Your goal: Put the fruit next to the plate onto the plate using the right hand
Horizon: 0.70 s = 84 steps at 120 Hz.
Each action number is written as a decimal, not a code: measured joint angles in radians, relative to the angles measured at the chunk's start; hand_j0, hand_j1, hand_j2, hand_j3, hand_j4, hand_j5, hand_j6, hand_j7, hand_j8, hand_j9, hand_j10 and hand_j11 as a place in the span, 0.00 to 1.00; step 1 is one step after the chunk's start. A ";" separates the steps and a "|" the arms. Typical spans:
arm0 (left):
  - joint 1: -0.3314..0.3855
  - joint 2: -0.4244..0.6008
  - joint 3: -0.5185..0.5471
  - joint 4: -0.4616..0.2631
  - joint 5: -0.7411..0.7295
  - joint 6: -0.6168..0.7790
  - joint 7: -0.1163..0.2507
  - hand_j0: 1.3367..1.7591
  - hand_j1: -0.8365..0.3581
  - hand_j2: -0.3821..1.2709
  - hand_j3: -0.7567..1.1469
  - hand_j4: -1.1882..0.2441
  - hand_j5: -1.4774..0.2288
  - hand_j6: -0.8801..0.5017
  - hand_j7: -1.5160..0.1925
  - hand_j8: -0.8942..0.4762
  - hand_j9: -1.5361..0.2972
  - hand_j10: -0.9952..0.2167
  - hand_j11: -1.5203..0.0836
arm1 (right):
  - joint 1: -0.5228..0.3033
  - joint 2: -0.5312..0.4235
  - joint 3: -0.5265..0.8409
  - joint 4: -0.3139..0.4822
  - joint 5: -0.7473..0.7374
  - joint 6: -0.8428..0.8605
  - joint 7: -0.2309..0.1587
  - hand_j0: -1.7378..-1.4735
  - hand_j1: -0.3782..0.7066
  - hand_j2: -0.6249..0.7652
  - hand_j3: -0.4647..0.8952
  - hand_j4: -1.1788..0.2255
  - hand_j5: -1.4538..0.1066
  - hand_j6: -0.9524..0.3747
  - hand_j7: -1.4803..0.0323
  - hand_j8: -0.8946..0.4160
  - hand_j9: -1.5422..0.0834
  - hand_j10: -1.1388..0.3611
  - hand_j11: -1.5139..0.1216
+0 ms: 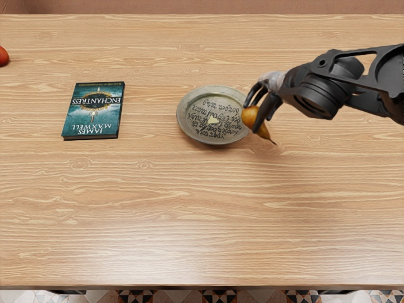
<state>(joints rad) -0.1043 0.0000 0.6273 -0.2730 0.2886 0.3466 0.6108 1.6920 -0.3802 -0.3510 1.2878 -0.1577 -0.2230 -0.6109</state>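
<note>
In the head view, the pear (251, 116) is seen clasped in the curled fingers of the right hand (265, 96), at the right rim of the plate (184, 113). Its long axis is slanted, the narrow end pointing down-right, away from the plate. The plate's centre lies leftward of the hand, so 1 leftward carry is judged to remain. Printed script and a small pale yellow shape are seen in the plate.

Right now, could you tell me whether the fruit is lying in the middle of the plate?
No, the fruit is at the right rim of the plate, grasped in the right hand.
</note>
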 joint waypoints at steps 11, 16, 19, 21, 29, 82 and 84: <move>0.000 0.000 0.000 0.000 0.000 0.000 0.000 0.76 0.99 0.23 0.40 0.83 0.87 0.64 0.89 0.65 0.84 0.82 0.95 | 0.009 0.041 0.002 -0.061 0.023 0.030 0.000 0.31 0.65 0.82 0.34 0.24 0.18 0.35 0.23 0.31 0.23 0.19 0.21; 0.000 0.000 0.000 0.000 0.000 0.000 0.000 0.76 0.99 0.23 0.40 0.83 0.87 0.64 0.89 0.65 0.84 0.82 0.95 | 0.011 0.061 0.002 -0.095 0.029 0.047 0.000 0.31 0.66 0.81 0.34 0.24 0.18 0.36 0.23 0.31 0.23 0.19 0.21; 0.000 0.000 0.000 0.000 0.000 0.000 0.000 0.76 0.99 0.23 0.40 0.83 0.87 0.64 0.89 0.65 0.84 0.82 0.95 | 0.012 0.073 0.003 -0.115 0.032 0.057 0.000 0.31 0.66 0.81 0.34 0.24 0.17 0.36 0.23 0.32 0.23 0.19 0.21; 0.000 0.000 0.000 0.000 0.000 0.000 0.000 0.76 0.99 0.23 0.40 0.83 0.87 0.64 0.89 0.65 0.84 0.82 0.95 | 0.012 0.080 0.003 -0.127 0.034 0.063 0.000 0.31 0.66 0.80 0.34 0.24 0.17 0.37 0.23 0.32 0.23 0.19 0.22; 0.000 0.000 0.000 0.000 0.000 0.000 0.000 0.76 0.99 0.23 0.40 0.83 0.87 0.64 0.89 0.65 0.84 0.82 0.95 | 0.014 0.103 0.011 -0.169 0.037 0.085 -0.001 0.31 0.67 0.80 0.34 0.24 0.18 0.37 0.23 0.32 0.24 0.18 0.22; 0.000 0.000 0.000 0.000 0.000 0.000 0.000 0.76 0.99 0.23 0.40 0.83 0.87 0.64 0.89 0.65 0.84 0.82 0.95 | 0.026 0.259 0.026 -0.396 0.096 0.194 0.000 0.31 0.65 0.78 0.34 0.23 0.18 0.37 0.23 0.30 0.23 0.19 0.21; 0.000 0.000 0.000 0.000 0.000 0.000 0.000 0.76 0.99 0.23 0.40 0.83 0.87 0.64 0.89 0.65 0.84 0.82 0.95 | 0.027 0.264 0.026 -0.402 0.098 0.196 0.000 0.31 0.65 0.78 0.34 0.23 0.18 0.36 0.23 0.30 0.23 0.19 0.21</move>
<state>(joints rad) -0.1043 0.0000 0.6273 -0.2730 0.2885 0.3467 0.6108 1.7186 -0.1162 -0.3255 0.8857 -0.0593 -0.0270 -0.6111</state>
